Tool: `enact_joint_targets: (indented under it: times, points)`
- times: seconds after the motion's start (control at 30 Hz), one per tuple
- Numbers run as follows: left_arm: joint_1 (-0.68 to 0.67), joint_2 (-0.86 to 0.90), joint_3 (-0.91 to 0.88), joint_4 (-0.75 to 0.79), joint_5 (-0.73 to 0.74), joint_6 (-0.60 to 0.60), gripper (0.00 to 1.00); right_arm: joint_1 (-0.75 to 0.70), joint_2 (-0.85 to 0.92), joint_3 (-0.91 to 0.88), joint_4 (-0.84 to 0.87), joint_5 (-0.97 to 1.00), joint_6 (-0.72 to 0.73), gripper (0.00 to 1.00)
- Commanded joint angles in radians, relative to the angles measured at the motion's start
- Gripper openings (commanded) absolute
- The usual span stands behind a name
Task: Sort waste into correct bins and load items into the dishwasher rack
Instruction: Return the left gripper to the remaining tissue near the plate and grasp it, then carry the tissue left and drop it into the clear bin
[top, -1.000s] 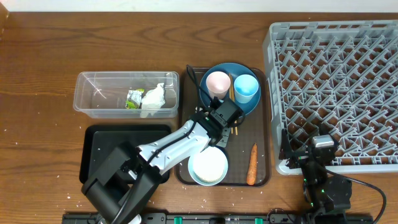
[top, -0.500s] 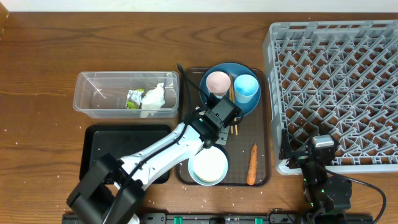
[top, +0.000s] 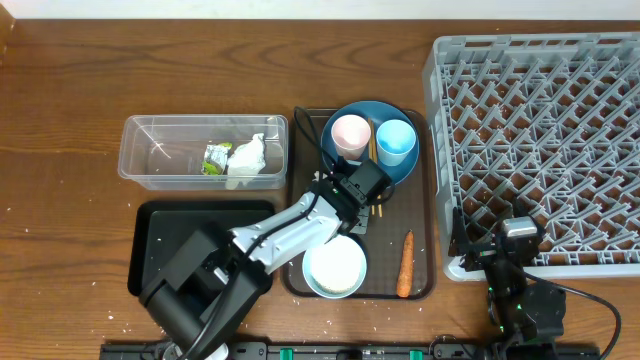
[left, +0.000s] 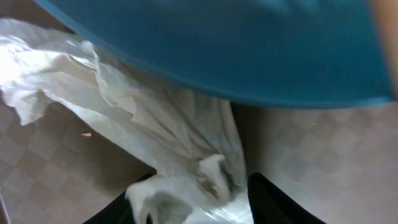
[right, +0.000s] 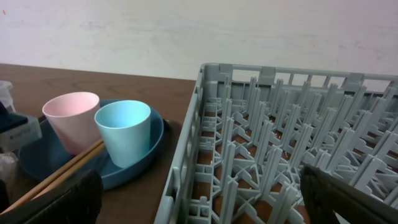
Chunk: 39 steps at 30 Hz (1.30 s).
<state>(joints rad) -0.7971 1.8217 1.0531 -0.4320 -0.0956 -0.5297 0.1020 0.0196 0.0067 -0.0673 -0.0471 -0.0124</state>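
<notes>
My left gripper (top: 345, 205) is low on the brown serving tray (top: 420, 292), between the dark-blue plate (top: 372, 110) and the light-blue bowl (top: 335, 268). In the left wrist view its fingers (left: 196, 205) are closing on a crumpled white paper wrapper (left: 143, 118) beside the plate's rim (left: 249, 56). The pink cup (top: 350, 132) and light-blue cup (top: 396, 140) stand on the plate, with the chopsticks (top: 378, 208) beside them. The carrot (top: 405, 265) lies on the tray. My right gripper (right: 199, 199) is open and empty at the grey rack's (top: 540, 130) front-left corner.
The clear tub (top: 150, 160) at the left holds a white-and-green wrapper (top: 235, 158). The black tray (top: 170, 235) lies in front of it, partly under my left arm. Rice grains dot the table's front edge (top: 110, 315).
My left arm's elbow swung left and back again, while its gripper stayed near the plate's front edge. The right arm has not moved.
</notes>
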Motion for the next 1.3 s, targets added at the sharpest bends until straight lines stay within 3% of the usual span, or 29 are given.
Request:
enact_joint_targets:
  times: [0.0, 0.1, 0.13, 0.17, 0.4, 0.63, 0.87, 1.0, 1.27]
  points:
    - [0.000, 0.007, -0.009, -0.007, -0.063, -0.006, 0.41, 0.003, 0.001, -0.001, -0.005, 0.006, -0.011, 0.99]
    - [0.000, 0.007, -0.009, -0.011, -0.083, -0.006, 0.20, 0.003, 0.001, -0.001, -0.004, 0.006, -0.011, 0.99]
    - [0.000, 0.007, -0.008, -0.013, -0.082, -0.006, 0.08, 0.003, 0.001, -0.001, -0.004, 0.006, -0.011, 0.99]
    - [0.000, 0.005, -0.008, -0.015, -0.082, -0.006, 0.06, 0.003, 0.001, -0.001, -0.004, 0.006, -0.011, 0.99]
    - [0.000, -0.088, -0.006, -0.077, -0.084, -0.006, 0.06, 0.003, 0.001, -0.001, -0.004, 0.006, -0.011, 0.99]
    - [0.000, -0.298, -0.006, -0.161, -0.162, -0.006, 0.06, 0.003, 0.001, -0.001, -0.004, 0.006, -0.011, 0.99]
    - [0.012, -0.475, -0.006, -0.185, -0.352, -0.006, 0.06, 0.003, 0.001, -0.001, -0.004, 0.006, -0.011, 0.99]
    - [0.070, -0.504, -0.006, -0.185, -0.430, -0.006, 0.06, 0.003, 0.001, -0.001, -0.004, 0.006, -0.011, 0.99]
    - [0.286, -0.451, -0.006, -0.179, -0.427, -0.006, 0.06, 0.003, 0.001, -0.001, -0.004, 0.006, -0.011, 0.99]
